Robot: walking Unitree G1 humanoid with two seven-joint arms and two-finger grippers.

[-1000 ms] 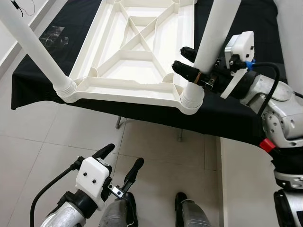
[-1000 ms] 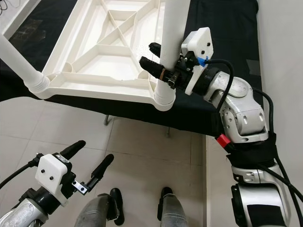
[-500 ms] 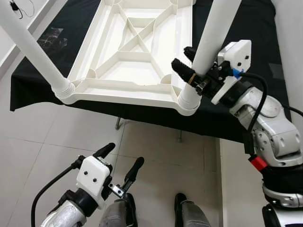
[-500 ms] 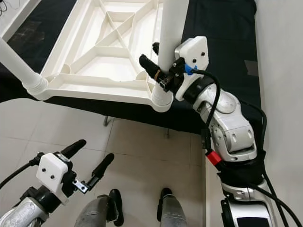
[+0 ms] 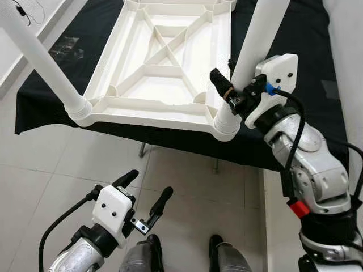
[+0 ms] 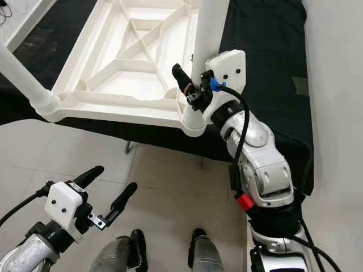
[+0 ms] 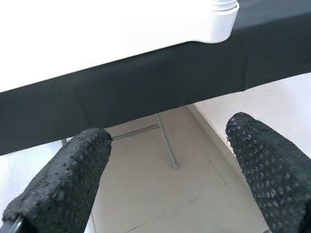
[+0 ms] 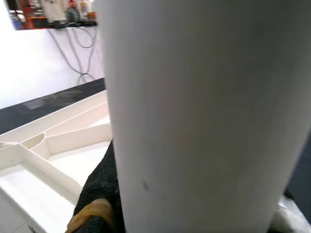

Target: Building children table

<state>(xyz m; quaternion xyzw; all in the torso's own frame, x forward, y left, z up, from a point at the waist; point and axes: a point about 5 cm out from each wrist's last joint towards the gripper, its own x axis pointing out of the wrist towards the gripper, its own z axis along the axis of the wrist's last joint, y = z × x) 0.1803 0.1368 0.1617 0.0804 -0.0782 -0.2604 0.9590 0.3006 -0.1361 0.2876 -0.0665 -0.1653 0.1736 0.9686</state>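
Observation:
The white children's table top [image 5: 148,117] lies upside down on a black-covered table [image 5: 309,34]. One white leg [image 5: 41,58] stands in its near left corner socket. Another white leg [image 5: 258,34] stands in the near right socket. My right gripper [image 5: 226,71] is shut on this right leg just above the socket, one black finger [image 5: 219,85] on the near side, the other behind it. The right wrist view has the leg [image 8: 194,111] up close against a finger [image 8: 99,189]. My left gripper [image 5: 147,187] hangs open in front of the table's near edge, at about table height, holding nothing.
The black-covered table's near edge overhangs tiled floor, with thin metal table legs [image 5: 216,165] beneath. My feet [image 5: 222,252] stand on the tiles below the right corner. A white wall [image 5: 347,39] runs along the right. The left wrist view looks down past the table top's corner [image 7: 221,19] to the floor.
My right wrist has swung round the right leg, from beside it to in front of it and closer in, still gripping. The left gripper has stayed put.

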